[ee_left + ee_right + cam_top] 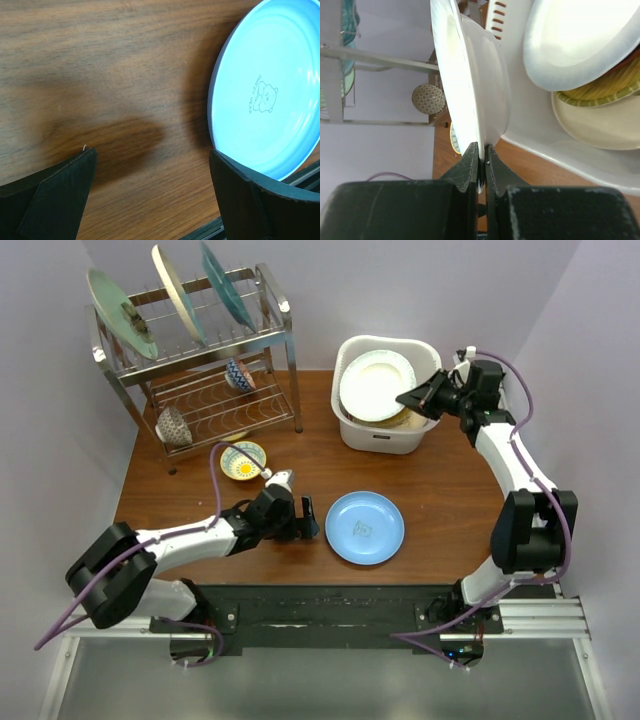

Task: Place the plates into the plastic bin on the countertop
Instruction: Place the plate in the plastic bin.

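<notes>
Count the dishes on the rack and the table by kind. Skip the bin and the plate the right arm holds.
Plates: 4 (grey-green plate, cream plate, teal plate, blue plate)
Bowls: 3 (blue-patterned bowl, grey bowl, yellow bowl)
Total: 7

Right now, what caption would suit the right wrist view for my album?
Right hand pinches a white plate by its rim, edge-on, at the plastic bin holding other plates.

One dish rack [283, 310], three upright plates [120, 308] [178, 292] [228, 288], three bowls [240, 375] [173, 426] [243, 460], one blue plate [365, 527], one plastic bin [385, 435], three stacked plates [580, 40] [615, 82] [600, 125], one tilted white plate [470, 75].
</notes>
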`<state>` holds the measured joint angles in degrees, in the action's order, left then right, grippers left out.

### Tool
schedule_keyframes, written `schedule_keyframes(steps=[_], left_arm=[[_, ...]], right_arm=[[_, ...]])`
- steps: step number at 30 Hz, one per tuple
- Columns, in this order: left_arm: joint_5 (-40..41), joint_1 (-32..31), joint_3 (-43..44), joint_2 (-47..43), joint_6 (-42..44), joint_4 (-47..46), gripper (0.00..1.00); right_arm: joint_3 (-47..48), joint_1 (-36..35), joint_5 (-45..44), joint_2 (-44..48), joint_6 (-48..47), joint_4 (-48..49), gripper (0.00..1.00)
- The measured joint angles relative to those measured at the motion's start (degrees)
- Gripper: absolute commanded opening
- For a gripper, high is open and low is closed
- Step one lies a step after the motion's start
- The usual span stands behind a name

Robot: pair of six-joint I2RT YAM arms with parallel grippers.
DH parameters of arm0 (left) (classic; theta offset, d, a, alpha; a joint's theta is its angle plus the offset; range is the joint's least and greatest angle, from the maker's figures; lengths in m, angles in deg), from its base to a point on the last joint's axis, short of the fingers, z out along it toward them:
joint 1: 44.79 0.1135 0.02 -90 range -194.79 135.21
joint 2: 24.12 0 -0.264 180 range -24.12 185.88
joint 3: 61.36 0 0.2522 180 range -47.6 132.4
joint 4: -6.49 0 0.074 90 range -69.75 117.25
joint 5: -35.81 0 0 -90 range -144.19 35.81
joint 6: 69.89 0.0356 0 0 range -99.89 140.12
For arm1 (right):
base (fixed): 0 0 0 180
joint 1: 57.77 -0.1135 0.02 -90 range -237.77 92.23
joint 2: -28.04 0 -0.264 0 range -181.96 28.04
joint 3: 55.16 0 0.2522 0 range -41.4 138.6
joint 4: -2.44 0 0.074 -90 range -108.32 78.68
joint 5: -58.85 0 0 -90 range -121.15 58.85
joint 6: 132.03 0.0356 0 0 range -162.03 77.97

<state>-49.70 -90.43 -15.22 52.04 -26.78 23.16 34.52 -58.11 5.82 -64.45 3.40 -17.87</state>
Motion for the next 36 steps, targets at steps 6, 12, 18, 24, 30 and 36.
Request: schedule_keyframes(steps=[6,12,18,24,30,36], left_arm=[[-0.79,-0.13,0.00,0.87,-0.02,-0.17,0.98],[-0.98,-0.24,0.00,0.87,0.00,-0.26,0.98],[-1.31,-0.48,0.07,0.87,0.00,-0.26,0.98],[-1.31,-0.68,0.42,0.87,0.02,-0.26,0.98],[-1.31,-0.90,0.46,0.87,0.07,-0.20,0.98],[-1.29,-0.94,1.57,1.20,0.22,0.28,0.98]], right_arm=[[1.42,0.28,0.04,-4.70,1.66,0.50,0.00],[5.53,0.24,-1.31,-9.09,2.14,-0.04,0.00],[11.96,0.24,-3.10,-14.05,2.21,-0.13,0.00],[16.00,0.24,-3.45,-21.05,3.02,0.13,0.00],[15.45,0.24,-4.52,-24.70,3.93,0.11,0.00],[14.91,0.31,-5.11,-24.50,3.98,1.09,0.00]])
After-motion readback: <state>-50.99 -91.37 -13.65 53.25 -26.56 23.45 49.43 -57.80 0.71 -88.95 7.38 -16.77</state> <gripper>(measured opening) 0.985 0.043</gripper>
